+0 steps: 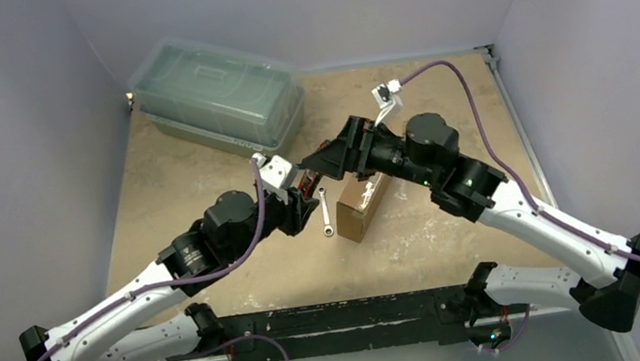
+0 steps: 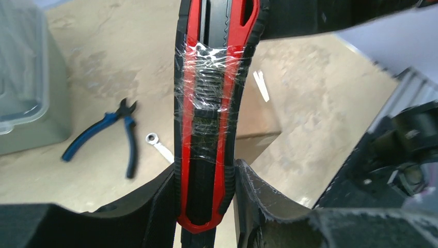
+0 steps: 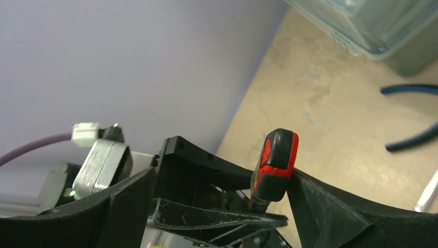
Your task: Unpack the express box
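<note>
- One express box (image 1: 364, 201), just beside one wrench (image 1: 326, 213), near my right gripper (image 1: 322, 156).
- My left gripper (image 2: 204, 181) clamps one utility knife (image 2: 206, 103); the right stands wide around its far end.
- One pliers (image 2: 111, 135).

The utility knife (image 2: 206, 129) is cut off by the top edge of the left wrist view. The express box (image 1: 360, 208) is covered at its far end by the right arm in the top view and is mostly hidden behind the knife in the left wrist view. The pliers (image 3: 410, 89) and wrench (image 3: 428, 194) are clipped by the right wrist view's right edge.
</note>
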`<state>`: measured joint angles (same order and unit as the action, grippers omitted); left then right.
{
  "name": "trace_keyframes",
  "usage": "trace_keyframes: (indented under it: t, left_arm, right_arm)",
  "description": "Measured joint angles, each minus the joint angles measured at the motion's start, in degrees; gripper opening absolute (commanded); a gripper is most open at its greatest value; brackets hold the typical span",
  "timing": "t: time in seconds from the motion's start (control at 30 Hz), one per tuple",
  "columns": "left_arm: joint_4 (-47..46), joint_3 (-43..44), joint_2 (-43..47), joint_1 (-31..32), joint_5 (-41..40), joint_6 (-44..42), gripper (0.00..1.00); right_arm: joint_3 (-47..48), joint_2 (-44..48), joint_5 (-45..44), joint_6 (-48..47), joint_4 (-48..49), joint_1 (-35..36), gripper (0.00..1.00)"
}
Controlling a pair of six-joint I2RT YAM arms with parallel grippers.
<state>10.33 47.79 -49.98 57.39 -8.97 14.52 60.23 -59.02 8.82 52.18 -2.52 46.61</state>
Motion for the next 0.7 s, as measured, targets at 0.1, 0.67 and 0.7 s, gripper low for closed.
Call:
trace_keyframes:
  t: [0.1,0.67,0.7]
  left_arm:
    - [3.08,0.00,-0.26,0.00,-2.21,-2.36,0.00]
    - [4.15,0.00,2.21,0.02,-4.37,-4.57,0.00]
    - [4.13,0.00,2.08,0.02,-4.37,-4.57,0.00]
  right_arm:
    - [4.44,-4.07,-0.68,-0.63,-6.40,0.00,0.95]
    - [5.64,-12.11,-7.96,7.08,-7.28,6.73,0.59]
    - [5.44,-12.28,-8.81,7.85,-6.62,7.30,0.58]
